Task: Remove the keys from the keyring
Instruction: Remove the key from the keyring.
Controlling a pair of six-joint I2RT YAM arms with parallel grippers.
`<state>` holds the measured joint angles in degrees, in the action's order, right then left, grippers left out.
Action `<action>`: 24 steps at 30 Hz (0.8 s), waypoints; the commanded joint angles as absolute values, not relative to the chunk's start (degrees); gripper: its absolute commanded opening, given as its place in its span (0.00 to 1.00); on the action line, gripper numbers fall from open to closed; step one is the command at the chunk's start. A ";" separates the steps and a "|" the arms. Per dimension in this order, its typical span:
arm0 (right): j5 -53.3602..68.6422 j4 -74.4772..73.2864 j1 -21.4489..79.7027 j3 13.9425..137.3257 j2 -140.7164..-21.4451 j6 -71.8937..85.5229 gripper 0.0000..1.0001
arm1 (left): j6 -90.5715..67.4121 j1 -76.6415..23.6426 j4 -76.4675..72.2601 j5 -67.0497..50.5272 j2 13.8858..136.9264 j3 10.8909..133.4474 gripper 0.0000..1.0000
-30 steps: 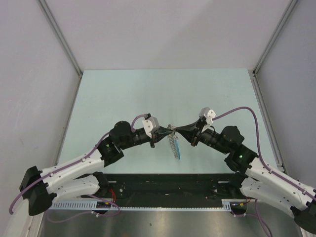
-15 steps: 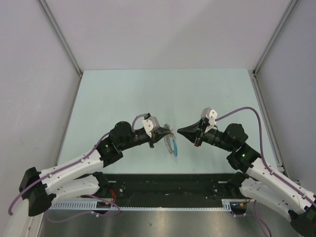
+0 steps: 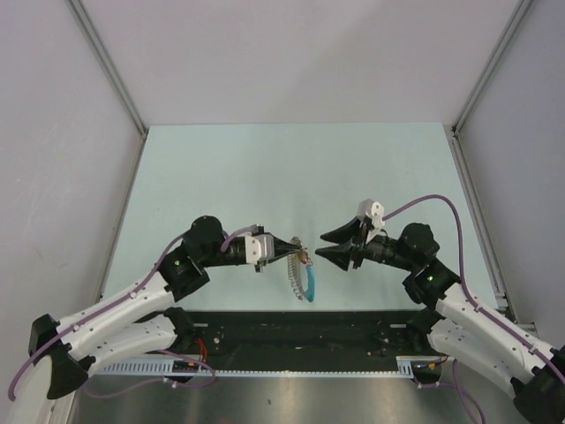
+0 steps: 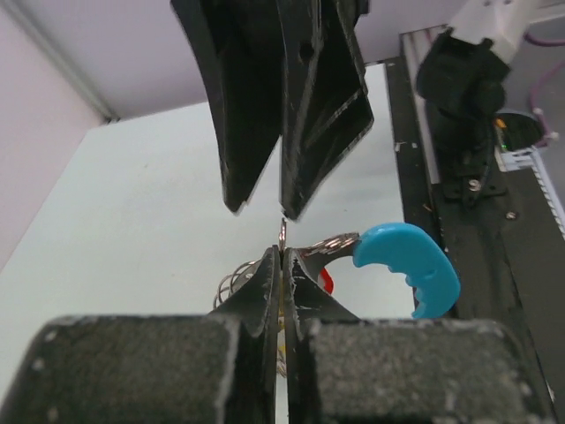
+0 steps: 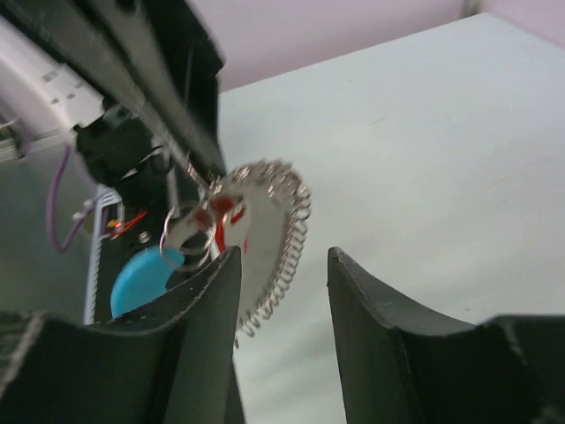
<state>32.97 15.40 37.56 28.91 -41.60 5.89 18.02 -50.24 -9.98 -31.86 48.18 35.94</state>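
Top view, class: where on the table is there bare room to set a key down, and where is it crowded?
Bare: the far half of the table, between the back wall and the arms. Crowded: the near middle, where the left gripper, right gripper and hanging keyring meet.

No legible text, label, brand, number or sign in any of the three views.
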 commanded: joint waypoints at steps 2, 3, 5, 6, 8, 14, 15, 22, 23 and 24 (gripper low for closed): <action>47.45 28.38 37.62 24.27 -40.26 10.63 0.49 | 27.23 -47.11 -5.01 -51.13 47.82 42.55 0.01; 48.24 29.87 38.05 23.91 -39.56 10.90 0.49 | 28.20 -47.11 -5.44 -53.59 47.55 42.02 0.00; 50.36 30.76 38.76 23.38 -38.85 10.46 0.49 | 31.18 -47.11 -4.67 -55.63 47.63 41.66 0.00; 50.71 31.02 39.19 22.94 -38.33 10.02 0.49 | 31.90 -47.11 -3.61 -57.37 47.98 41.92 0.00; 49.05 30.68 40.86 22.76 -38.15 8.19 0.50 | 33.56 -47.02 -0.45 -59.23 49.73 43.49 0.00; 45.79 32.52 45.25 22.85 -40.95 5.37 0.50 | 34.19 -47.02 0.53 -62.75 51.94 45.26 0.01; 45.36 33.30 45.79 22.76 -41.31 5.27 0.50 | 34.10 -47.02 0.53 -62.84 52.12 45.44 0.00; 41.40 31.82 49.04 22.76 -40.26 2.37 0.33 | 34.89 -47.02 0.88 -61.79 52.47 45.70 0.00; 41.05 30.86 49.13 22.76 -39.47 2.20 0.33 | 35.15 -47.02 1.14 -61.61 52.38 45.70 0.00; 40.26 30.24 49.13 22.76 -39.03 2.11 0.34 | 35.42 -47.02 1.75 -61.52 52.47 45.70 0.00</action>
